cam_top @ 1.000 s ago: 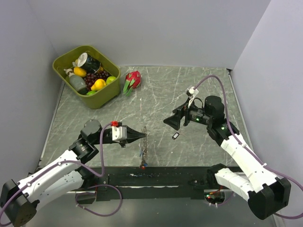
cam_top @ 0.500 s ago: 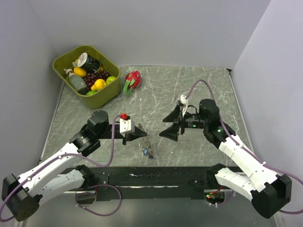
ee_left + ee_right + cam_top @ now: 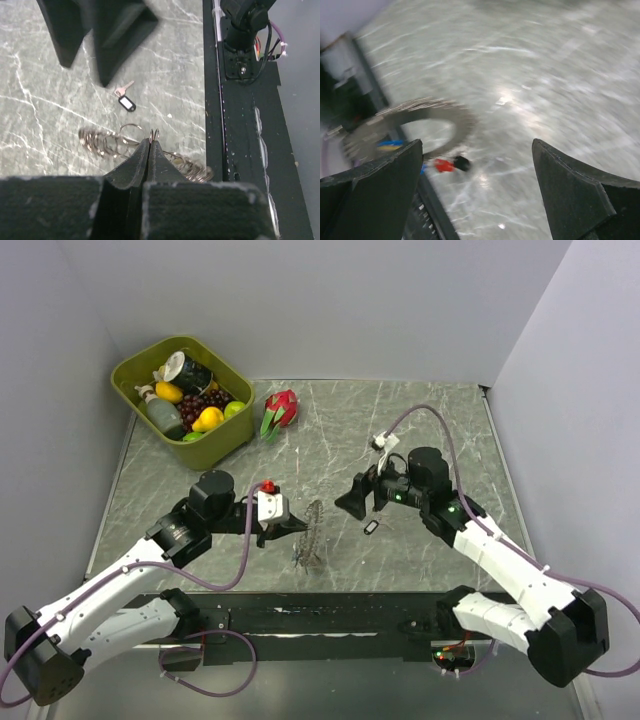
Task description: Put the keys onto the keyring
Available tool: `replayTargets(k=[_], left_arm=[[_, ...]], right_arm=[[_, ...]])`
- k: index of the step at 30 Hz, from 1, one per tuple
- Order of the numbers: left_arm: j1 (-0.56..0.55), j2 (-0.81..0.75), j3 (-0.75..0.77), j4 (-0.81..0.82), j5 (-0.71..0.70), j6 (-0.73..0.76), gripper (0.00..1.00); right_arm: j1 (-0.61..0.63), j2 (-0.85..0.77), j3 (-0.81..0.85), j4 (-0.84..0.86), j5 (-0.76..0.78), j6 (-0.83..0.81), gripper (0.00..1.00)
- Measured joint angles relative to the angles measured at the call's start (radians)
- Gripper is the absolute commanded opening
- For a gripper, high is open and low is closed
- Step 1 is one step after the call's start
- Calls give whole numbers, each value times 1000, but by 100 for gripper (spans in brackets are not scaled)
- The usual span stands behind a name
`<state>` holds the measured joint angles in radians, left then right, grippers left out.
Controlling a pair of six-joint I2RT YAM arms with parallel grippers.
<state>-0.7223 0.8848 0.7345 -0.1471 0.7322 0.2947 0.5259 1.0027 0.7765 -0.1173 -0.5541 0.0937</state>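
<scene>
Centre frame: left hand (image 3: 302, 527) is clamped shut on the keyring (image 3: 314, 537). Right hand (image 3: 352, 503), spread wide, points mostly sideways, not down at the black-tagged key (image 3: 371, 527) lying nearby.

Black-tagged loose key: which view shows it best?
Left wrist: the black-tagged key lies sharp, tag window and metal blade distinct. Top external gives only a dark speck; the blurred right wrist doesn't clearly show it.

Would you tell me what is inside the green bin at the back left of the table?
The green bin shows purple grapes, a yellow fruit, a green fruit, a tin and a pale bottle. Anything beneath this pile, and the bin's floor, is covered.
</scene>
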Motion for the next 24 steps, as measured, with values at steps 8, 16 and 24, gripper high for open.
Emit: replayTargets(k=[8, 16, 24], left_arm=[[0, -18, -32, -27, -23, 8, 1], [0, -17, -32, -61, -10, 24, 1], [0, -40, -33, -61, 16, 25, 1]], right_arm=[[-100, 249, 64, -151, 314, 124, 75], [-108, 539, 219, -356, 510, 254, 61], [-108, 606, 219, -417, 529, 330, 51]])
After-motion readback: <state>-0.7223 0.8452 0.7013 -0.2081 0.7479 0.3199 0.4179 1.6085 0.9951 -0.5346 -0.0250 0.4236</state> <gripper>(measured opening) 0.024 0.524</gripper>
